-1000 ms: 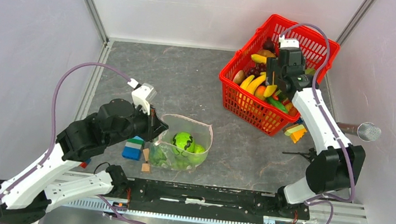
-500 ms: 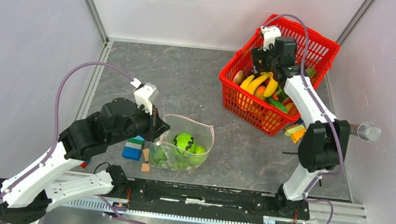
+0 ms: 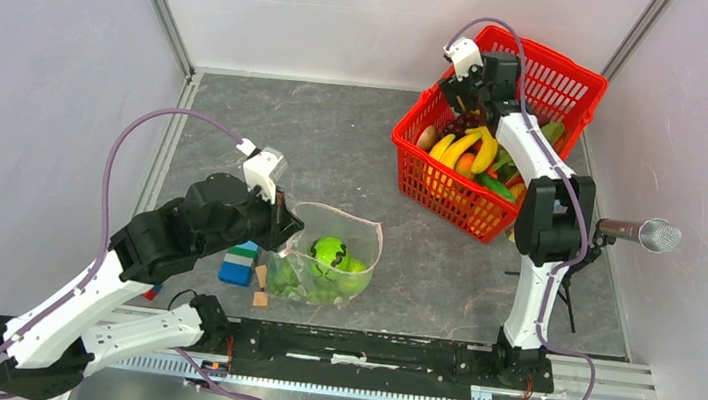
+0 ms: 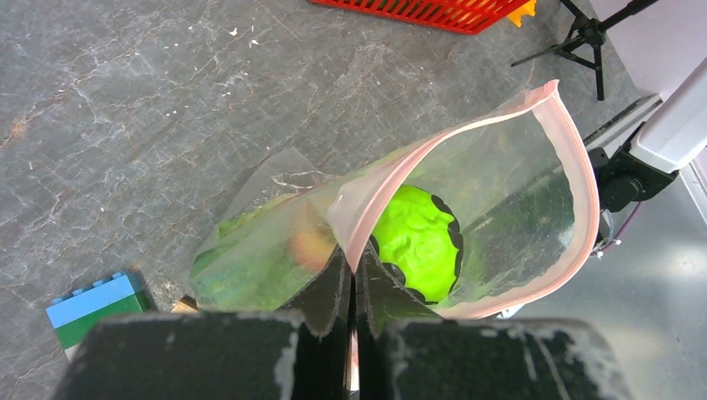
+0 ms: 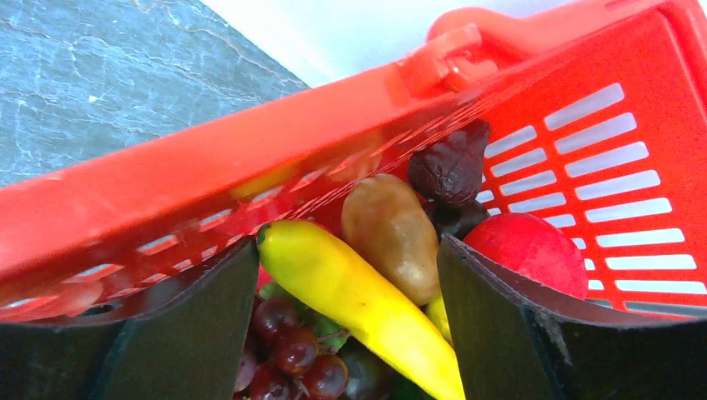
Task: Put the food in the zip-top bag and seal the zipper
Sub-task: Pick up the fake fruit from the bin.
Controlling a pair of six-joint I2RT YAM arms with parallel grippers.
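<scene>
Right arm (image 3: 552, 208) stretched tall, reaching over the red basket (image 3: 451, 196); right hand (image 5: 346, 250) spread wide at the basket's far-left corner, above a yellow banana (image 5: 358, 308), holding nothing. Left arm (image 3: 164, 239) folded low, well left of the basket; left hand (image 4: 352, 267) pinched on the zipper (image 4: 585, 162) of the zip-top bag (image 4: 508, 192), which sits on the counter (image 3: 336, 148), mouth gaping, green food (image 4: 413, 242) inside.

Left arm (image 3: 92, 296) reaches from the near left corner, elbow raised, toward the near middle. The left gripper (image 4: 352, 268) is pinched tight on the zip-top bag (image 4: 517, 179) rim. Right arm (image 3: 548, 227) stretches to the far right, wrist angled down. The right gripper (image 5: 343, 250) is spread wide, holding nothing.
</scene>
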